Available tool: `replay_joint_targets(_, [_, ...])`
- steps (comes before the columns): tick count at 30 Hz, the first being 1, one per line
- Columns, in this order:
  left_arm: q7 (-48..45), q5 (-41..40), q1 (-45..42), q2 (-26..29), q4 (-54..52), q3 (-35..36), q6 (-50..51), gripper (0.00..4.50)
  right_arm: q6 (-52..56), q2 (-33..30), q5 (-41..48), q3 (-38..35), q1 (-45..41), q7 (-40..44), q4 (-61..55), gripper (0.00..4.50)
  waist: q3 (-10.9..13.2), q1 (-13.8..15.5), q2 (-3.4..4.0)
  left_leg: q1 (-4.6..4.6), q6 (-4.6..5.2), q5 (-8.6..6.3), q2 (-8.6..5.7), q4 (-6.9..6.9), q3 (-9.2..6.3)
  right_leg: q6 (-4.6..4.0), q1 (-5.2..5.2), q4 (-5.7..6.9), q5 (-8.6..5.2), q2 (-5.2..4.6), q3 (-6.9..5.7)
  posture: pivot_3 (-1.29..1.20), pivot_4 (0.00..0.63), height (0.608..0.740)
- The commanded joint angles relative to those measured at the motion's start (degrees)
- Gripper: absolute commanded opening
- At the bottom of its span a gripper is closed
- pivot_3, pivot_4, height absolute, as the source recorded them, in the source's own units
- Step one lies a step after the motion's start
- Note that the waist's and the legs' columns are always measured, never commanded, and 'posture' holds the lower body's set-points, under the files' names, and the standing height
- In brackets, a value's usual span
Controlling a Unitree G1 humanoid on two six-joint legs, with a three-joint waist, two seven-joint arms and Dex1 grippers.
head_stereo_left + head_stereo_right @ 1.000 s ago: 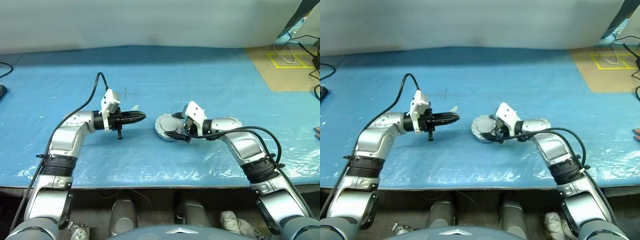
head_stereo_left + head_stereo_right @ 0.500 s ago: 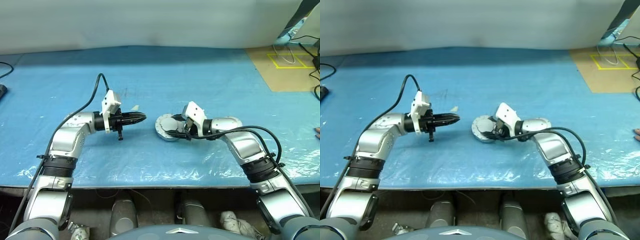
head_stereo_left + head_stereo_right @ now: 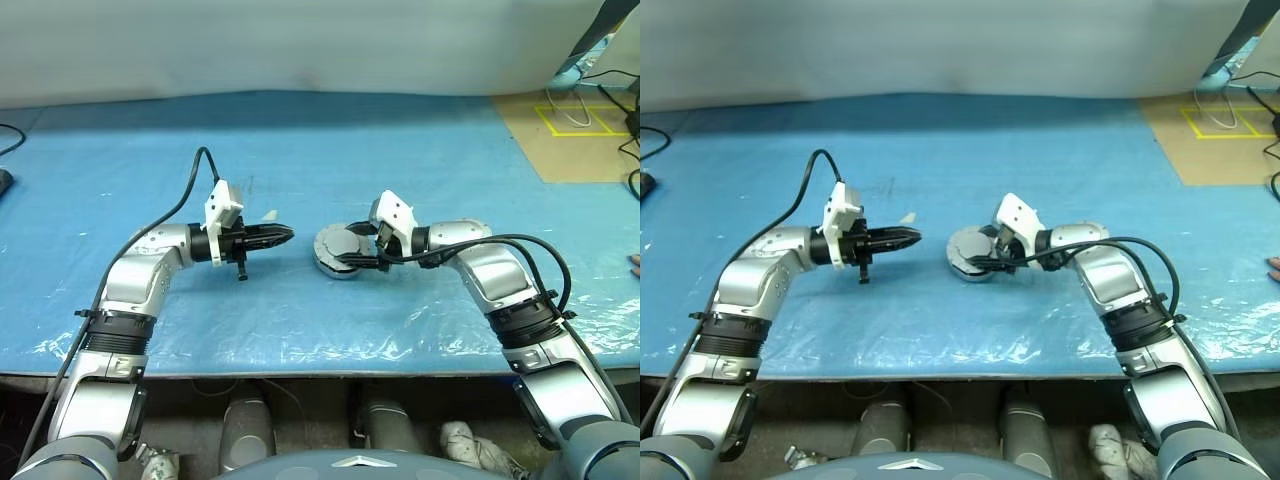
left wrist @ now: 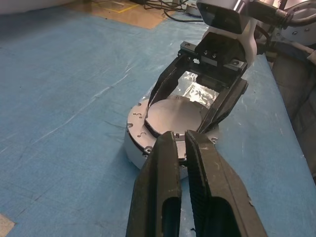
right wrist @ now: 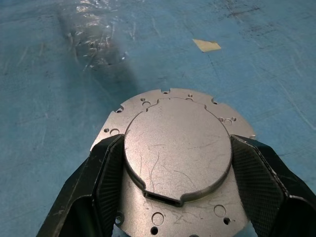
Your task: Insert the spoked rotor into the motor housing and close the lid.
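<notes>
The motor housing (image 3: pixel 326 264), a short silver can with a holed flange (image 5: pixel 143 104), stands on the blue sheet mid-table. The lid (image 5: pixel 177 148), smooth grey face up, lies on top of it. My right gripper (image 3: pixel 350 248) reaches in from the right, one black finger (image 5: pixel 106 168) against each side of the lid's rim, shut on it. My left gripper (image 3: pixel 283 235) hovers level to the left of the housing, pointing at it, with its fingers (image 4: pixel 170 163) pressed together and nothing between them. The spoked rotor is hidden.
A blue plastic sheet (image 3: pixel 300 150) covers the table, crinkled along the front edge (image 3: pixel 330 350). A tape scrap (image 5: pixel 206 45) lies behind the housing. A brown board with yellow markings and cables (image 3: pixel 585 125) sits at the back right. A dark object (image 3: pixel 4 182) is at the far left.
The right gripper's fingers have narrowed onto the lid's rim. The left arm has kept still.
</notes>
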Motion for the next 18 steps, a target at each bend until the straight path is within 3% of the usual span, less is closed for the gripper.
replay_joint_targets(1, [0.1,-1.0,0.2,0.1,-2.1,0.0,-0.9,0.37,-2.6,-0.1,-1.4,0.2,0.0,-0.3,-0.3,2.97,0.0,0.0,0.0,0.0,0.0,0.0,0.0,0.01,0.0,0.0,0.0,0.0,0.0,0.0,0.0,0.0,0.15,0.74])
replay_joint_targets(18, [0.8,-1.3,-0.3,-0.2,-2.5,-0.8,-0.6,0.37,-6.3,1.4,-6.3,3.0,4.6,-4.7,5.3,2.97,0.0,-0.1,0.0,0.16,0.0,0.0,0.0,0.11,0.02,-0.01,0.22,0.15,0.0,-0.01,0.06,0.0,0.15,0.74])
